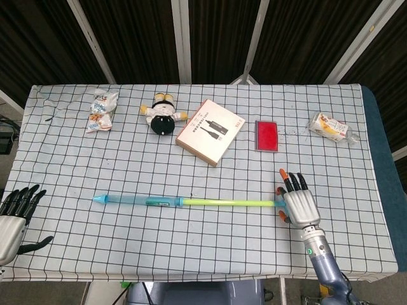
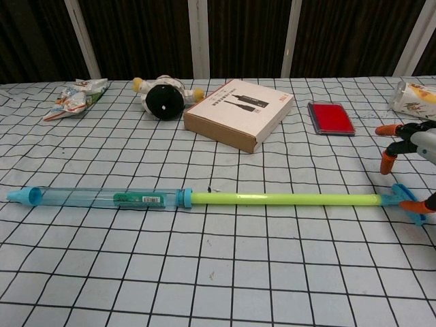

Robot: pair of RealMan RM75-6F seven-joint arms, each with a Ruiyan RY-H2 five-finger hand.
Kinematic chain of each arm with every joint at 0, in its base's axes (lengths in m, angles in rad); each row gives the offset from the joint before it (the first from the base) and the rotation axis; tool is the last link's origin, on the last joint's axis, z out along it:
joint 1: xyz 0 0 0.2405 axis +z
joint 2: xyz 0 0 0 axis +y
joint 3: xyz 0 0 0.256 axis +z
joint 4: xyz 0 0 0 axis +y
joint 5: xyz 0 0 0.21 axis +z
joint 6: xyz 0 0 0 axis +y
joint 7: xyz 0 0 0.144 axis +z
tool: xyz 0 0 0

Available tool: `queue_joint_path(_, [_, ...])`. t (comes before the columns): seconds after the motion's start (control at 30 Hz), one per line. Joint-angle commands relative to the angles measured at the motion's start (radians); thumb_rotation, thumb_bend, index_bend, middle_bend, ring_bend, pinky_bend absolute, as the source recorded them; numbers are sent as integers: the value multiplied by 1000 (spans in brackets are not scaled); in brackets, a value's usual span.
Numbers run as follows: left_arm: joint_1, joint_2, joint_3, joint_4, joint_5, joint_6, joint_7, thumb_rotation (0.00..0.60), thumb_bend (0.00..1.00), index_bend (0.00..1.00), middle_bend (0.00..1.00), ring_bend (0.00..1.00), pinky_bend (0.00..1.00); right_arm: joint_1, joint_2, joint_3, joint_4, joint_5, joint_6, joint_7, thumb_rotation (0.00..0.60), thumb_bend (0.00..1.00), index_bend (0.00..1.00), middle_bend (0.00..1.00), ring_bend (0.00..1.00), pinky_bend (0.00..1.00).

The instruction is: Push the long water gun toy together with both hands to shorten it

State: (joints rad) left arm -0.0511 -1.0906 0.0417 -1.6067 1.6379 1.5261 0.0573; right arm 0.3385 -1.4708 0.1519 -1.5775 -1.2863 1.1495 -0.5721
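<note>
The long water gun toy lies fully drawn out across the near half of the table, with a clear blue barrel on the left, a yellow-green rod on the right and a blue T-handle at its right end. My right hand hovers right at that handle with fingers spread, the thumb tip close to it; contact is unclear. My left hand stays at the table's front left corner, fingers apart, well left of the barrel's tip.
Along the far side lie a snack packet, a black-and-white plush toy, a cardboard box, a red flat case and another snack packet. The checkered cloth covers the table.
</note>
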Motion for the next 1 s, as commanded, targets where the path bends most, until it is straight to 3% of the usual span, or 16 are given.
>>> queue_joint_path(0.03, [-1,0,0,-1,-3,-3,-2,600,124,9,0,0,0,11,-22,-1,22,16,-8,-13,600,293,429,106,0,0])
queue_joint_path(0.47, [-5,0,-2,-2,-7,-10,-9,600,124,9,0,0,0,42,-88,-9,92,57,-21,-31,600,337,464,108,0,0])
queue_joint_path(1.0, [-4,-2,0,-3,1,-4,-10,600,124,12,0,0,0,51,-88,-22,100,76,-18,-35,600,433,541,125,0,0])
